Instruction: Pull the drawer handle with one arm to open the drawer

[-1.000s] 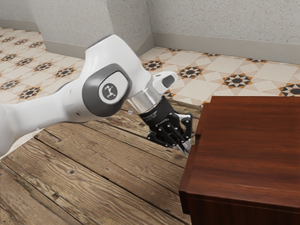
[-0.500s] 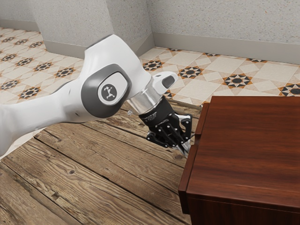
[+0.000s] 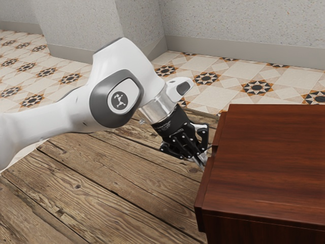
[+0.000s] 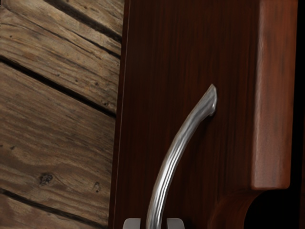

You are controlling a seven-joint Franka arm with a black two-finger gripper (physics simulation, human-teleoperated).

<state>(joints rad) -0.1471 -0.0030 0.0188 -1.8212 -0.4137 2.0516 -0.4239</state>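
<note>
The white arm comes in from the exterior view's left and bends down to the front face of a dark reddish wooden cabinet, which stands on the plank floor near where the boards meet the patterned tiles. The black jaws sit right against the cabinet's front, just under the edge of its top, about midway along it. In the wrist view the drawer handle is a curved silver bar fixed to the dark drawer front, arching off the wood and running down between two pale pads, one on each side of it with a small gap, so the jaws are around the drawer handle but not yet clamped on it. A lighter reddish strip runs alongside the drawer front and ends in a rounded cut with darkness past it. Floorboards show on the drawer front's other side. Whether the drawer stands out from the cabinet at all cannot be told from either view
</note>
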